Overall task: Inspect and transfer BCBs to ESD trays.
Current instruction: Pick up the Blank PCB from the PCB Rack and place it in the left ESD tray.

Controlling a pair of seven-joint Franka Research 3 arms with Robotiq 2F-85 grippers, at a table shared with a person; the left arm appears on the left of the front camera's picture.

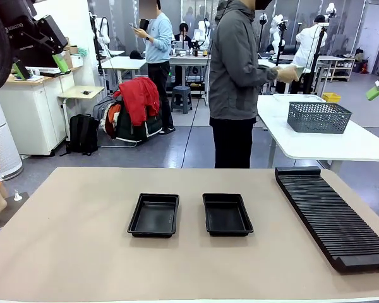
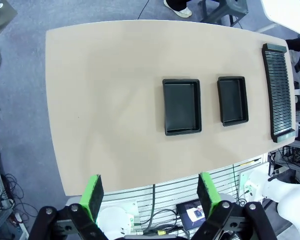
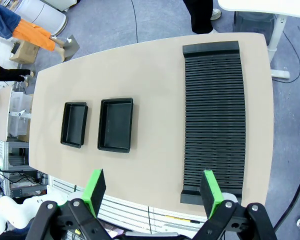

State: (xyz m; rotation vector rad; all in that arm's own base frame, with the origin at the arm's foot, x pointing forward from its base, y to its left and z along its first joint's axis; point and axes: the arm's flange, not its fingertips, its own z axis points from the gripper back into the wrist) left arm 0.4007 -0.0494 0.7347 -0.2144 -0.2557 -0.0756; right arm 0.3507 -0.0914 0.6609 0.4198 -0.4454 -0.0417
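Front: you have two ESD trays point(image 1: 154, 214) side by side mid-desk point(image 1: 69, 240), with a ribbed rack point(image 1: 333, 214) along the right edge. Left wrist: your left pincer point(image 2: 151, 195) hangs released, high above the desk. Right wrist: your right pincer point(image 3: 153, 191) likewise, gripping nothing.

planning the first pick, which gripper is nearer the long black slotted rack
Right. The right gripper hangs high above the table's near edge, the rack directly ahead of it. The left gripper hangs farther left, both black trays lying between it and the rack.
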